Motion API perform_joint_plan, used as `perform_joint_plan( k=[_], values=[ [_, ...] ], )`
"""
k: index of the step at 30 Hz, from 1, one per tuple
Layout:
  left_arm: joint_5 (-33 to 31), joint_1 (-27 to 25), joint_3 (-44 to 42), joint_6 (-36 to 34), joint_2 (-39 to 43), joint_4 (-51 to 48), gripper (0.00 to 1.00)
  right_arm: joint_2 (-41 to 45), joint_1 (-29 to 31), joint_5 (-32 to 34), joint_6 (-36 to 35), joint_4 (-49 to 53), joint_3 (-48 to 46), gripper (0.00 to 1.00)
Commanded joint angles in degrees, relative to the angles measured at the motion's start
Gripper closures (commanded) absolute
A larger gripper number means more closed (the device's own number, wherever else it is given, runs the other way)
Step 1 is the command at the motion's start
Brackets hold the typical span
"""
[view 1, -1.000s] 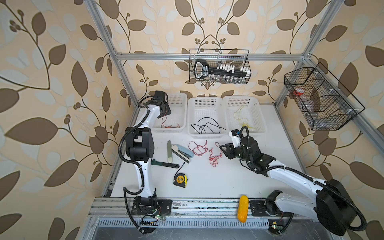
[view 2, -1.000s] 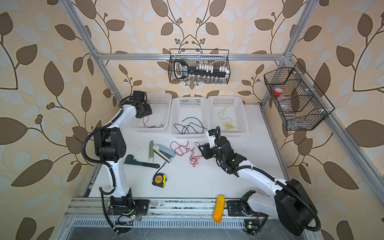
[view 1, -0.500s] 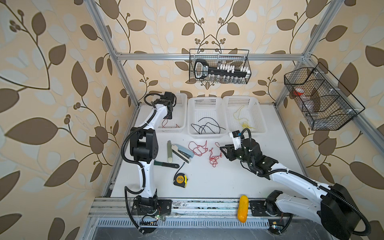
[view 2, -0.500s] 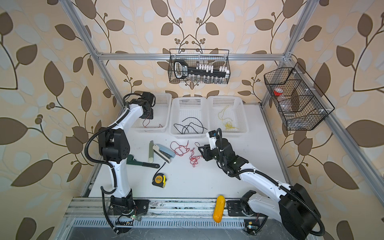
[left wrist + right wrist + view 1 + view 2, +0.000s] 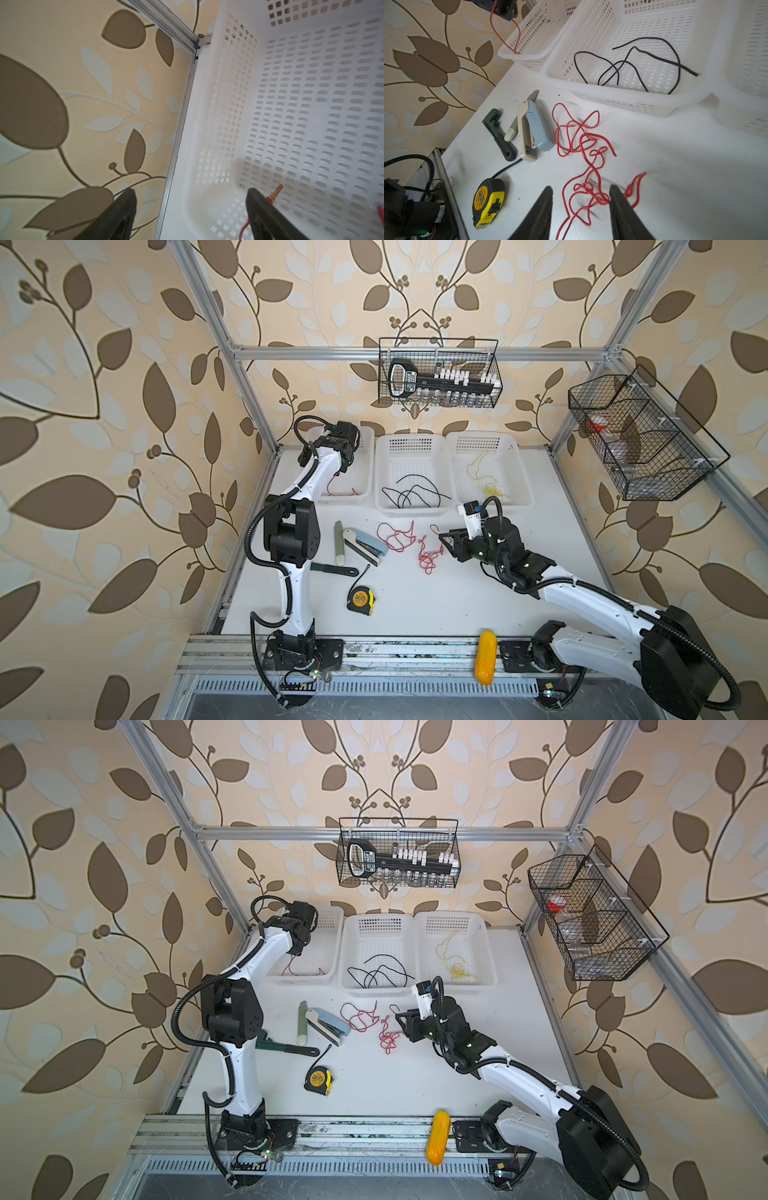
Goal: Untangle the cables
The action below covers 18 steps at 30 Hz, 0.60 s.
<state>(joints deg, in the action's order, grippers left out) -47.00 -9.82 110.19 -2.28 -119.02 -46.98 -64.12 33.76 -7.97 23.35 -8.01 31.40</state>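
Red cables (image 5: pixel 397 536) lie in a loose tangle on the white table, seen close up in the right wrist view (image 5: pixel 583 141). My right gripper (image 5: pixel 580 193) hangs open just above the knotted end of that tangle (image 5: pixel 428 558), one finger on each side of it and apart from it. My left gripper (image 5: pixel 347 456) is open over the left white basket (image 5: pixel 361 493). Nothing sits between its fingers (image 5: pixel 255 199), and a red cable (image 5: pixel 275 194) with a gold pin end runs down past one finger into the basket. Black cables (image 5: pixel 409 493) lie in the middle basket, yellow cables (image 5: pixel 488 487) in the right one.
Left of the red tangle lie a blue-and-cream stapler (image 5: pixel 368 545), a pale stick (image 5: pixel 339 543), a green wrench (image 5: pixel 336 569) and a yellow tape measure (image 5: pixel 360 598). A yellow object (image 5: pixel 485 655) rests on the front rail. Black wire baskets (image 5: pixel 440 373) hang on the walls.
My left gripper has swung right from the basket's outer edge to over the left basket and has opened. The right arm has barely shifted.
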Motion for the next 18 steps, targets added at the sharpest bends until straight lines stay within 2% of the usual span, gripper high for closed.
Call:
perform_joint_plan(
  k=[1,6,10,18],
  values=[
    [-1.1,-1.0,0.7,-2.9,-0.1,0.5,0.16,-0.5,0.3,-0.9,0.4,-0.9,-0.7,0.55],
    [1.5,-1.2,0.6,-5.8,-0.3,-1.9,0.16,-0.7,0.3,-1.1,0.1,-1.0,-0.7,0.55],
    [-4.4,-1.3,0.9,-9.1,-1.4,-3.2,0.16,-1.1,0.3,-1.5,0.4,-1.7,-0.7,0.55],
    [-9.4,-1.5,0.1,-12.5,0.1,-3.5,0.17,-1.7,0.3,-2.2,0.4,-1.8,-0.9,0.55]
  ],
)
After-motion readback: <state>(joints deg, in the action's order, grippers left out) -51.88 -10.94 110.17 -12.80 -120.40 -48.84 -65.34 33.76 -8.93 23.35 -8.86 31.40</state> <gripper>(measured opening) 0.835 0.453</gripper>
